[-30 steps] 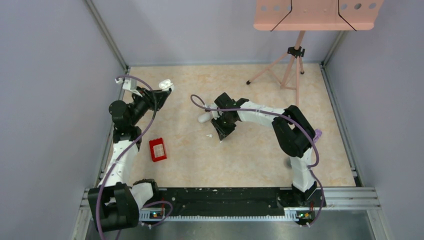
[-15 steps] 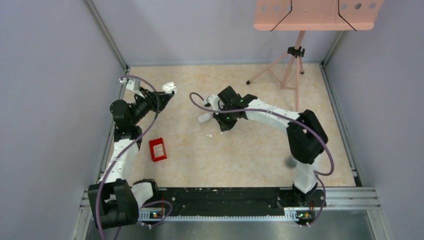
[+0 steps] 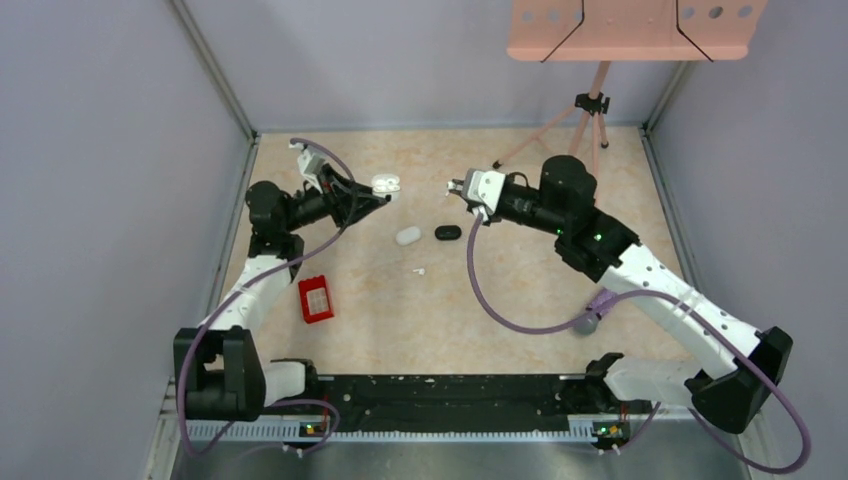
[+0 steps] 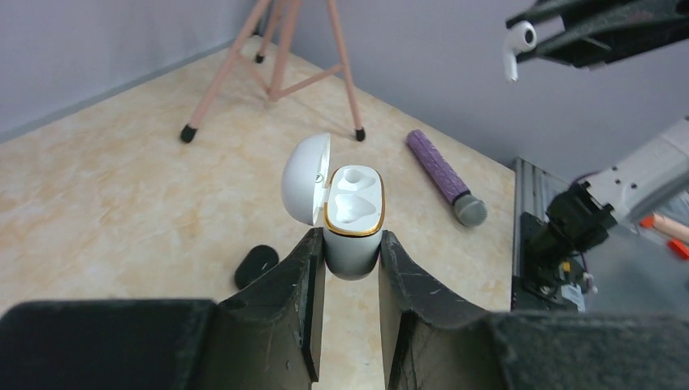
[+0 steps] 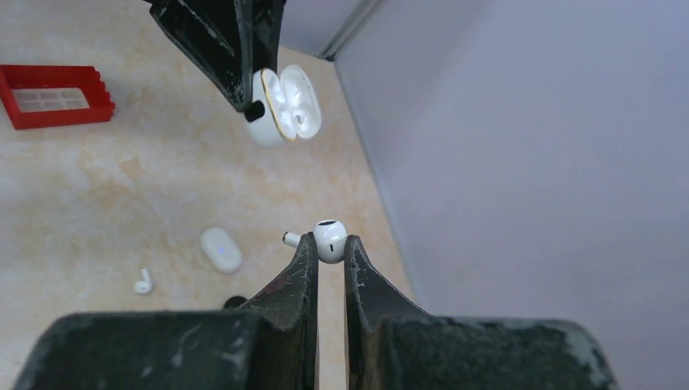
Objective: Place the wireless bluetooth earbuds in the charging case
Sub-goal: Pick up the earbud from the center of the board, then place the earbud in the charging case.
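Over on the left a red block [image 3: 316,299] lies on the table [image 3: 520,300], out of the way. Above it the left gripper [image 4: 351,239] is clamped on the charging case [image 4: 353,205], held off the table with its lid swung open and both wells looking empty. Below, in the middle, sit a closed white case [image 3: 408,235], a loose white earbud [image 3: 419,270] and a black case [image 3: 448,232]. To the right, the right gripper [image 5: 330,246] pinches 1 white earbud [image 5: 331,235] by its head, in the air, apart from the open case and facing it. I'd say this is the carry-over step. Next comes lining the stem up with 1 well and easing it in.
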Robot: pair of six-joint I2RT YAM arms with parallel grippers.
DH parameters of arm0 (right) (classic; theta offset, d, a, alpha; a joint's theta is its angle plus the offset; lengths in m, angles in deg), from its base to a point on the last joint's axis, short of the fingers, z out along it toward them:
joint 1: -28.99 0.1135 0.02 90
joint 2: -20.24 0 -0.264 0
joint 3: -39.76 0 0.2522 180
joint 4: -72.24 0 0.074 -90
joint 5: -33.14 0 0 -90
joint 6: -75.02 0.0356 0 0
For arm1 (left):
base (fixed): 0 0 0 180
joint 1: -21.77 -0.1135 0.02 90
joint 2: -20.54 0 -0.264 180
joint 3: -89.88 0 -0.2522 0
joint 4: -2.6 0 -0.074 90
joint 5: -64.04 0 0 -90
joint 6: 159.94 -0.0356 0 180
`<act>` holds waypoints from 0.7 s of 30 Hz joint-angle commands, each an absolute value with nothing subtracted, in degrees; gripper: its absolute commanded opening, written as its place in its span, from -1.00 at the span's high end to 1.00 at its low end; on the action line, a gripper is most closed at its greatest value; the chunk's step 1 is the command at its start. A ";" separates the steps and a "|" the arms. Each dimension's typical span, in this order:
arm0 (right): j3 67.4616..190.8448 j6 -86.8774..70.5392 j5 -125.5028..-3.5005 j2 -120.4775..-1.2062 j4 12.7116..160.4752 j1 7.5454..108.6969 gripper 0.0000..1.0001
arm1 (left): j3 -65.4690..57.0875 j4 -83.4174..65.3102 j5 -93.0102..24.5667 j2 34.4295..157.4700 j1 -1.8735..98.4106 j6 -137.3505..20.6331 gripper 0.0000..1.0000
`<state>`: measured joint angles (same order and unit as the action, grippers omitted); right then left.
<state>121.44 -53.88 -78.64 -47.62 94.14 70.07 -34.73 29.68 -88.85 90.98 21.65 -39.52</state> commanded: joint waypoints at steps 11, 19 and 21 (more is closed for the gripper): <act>119.51 -73.58 -80.13 -45.18 86.41 76.14 1.00 | -27.72 36.51 -95.00 92.43 31.44 -42.62 1.00; 120.30 -72.54 -76.44 -47.33 81.30 78.15 1.00 | -27.38 36.54 -92.68 92.26 32.10 -42.68 1.00; 120.16 -72.47 -74.59 -48.27 79.84 78.99 1.00 | -27.16 37.25 -92.57 92.25 32.21 -42.12 1.00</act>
<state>119.04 -72.46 -77.64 -46.63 85.09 77.05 -29.60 33.05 -93.55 92.42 31.92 -41.88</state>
